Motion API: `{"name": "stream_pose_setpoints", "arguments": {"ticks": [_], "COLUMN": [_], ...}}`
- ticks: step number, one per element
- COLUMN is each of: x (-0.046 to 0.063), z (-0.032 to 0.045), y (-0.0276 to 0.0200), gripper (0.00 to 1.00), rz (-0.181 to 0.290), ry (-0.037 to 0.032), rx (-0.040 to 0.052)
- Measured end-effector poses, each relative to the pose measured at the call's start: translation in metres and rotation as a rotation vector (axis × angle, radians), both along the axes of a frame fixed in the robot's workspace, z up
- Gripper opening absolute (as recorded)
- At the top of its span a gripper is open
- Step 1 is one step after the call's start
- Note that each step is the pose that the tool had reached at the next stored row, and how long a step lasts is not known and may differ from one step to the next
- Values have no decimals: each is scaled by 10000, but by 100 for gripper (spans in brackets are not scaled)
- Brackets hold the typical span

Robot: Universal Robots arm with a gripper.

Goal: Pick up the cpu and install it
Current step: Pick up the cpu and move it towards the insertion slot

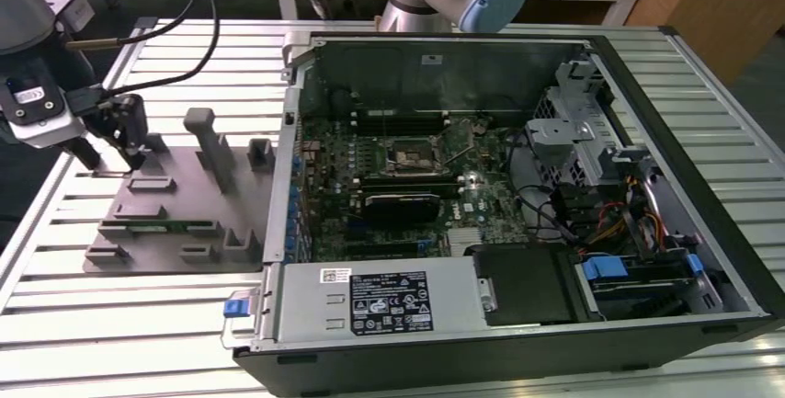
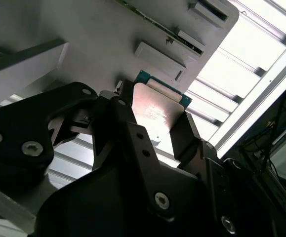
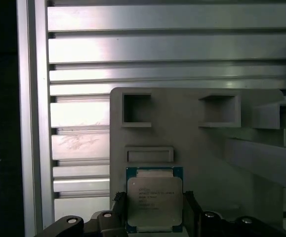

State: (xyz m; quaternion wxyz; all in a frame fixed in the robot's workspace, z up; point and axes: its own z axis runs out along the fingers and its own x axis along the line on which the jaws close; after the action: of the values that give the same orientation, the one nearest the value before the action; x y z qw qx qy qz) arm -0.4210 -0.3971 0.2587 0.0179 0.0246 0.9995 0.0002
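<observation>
So the gripper (image 1: 110,164) is hanging over the far corner of the grey holder tray (image 1: 172,223), at the exterior view's left, well away from the open computer case (image 1: 736,260). In both wrist views the cpu (image 3: 154,200) (image 2: 155,111) is sitting right between the two black fingers (image 3: 120,215), silvery plate facing up with the green rim peeking out around it. The fingers are pressing on two opposite edges, so the gripper is clamping the chip at a fairly narrow width. The cpu is held up clear of the tray surface just beside a little raised rectangular block (image 3: 149,154). Over in the case, the motherboard (image 1: 405,187) is showing its square socket (image 1: 415,154) uncovered. Everything is resting on a slatted aluminium table (image 1: 147,343).
</observation>
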Motion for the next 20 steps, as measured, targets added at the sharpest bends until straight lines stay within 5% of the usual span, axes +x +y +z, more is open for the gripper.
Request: {"name": "stream_pose_setpoints", "arguments": {"ticks": [20], "x": [0], "z": [275], "y": [0], "gripper": [54], "rz": [0], "ry": [-1], "rx": [0]}}
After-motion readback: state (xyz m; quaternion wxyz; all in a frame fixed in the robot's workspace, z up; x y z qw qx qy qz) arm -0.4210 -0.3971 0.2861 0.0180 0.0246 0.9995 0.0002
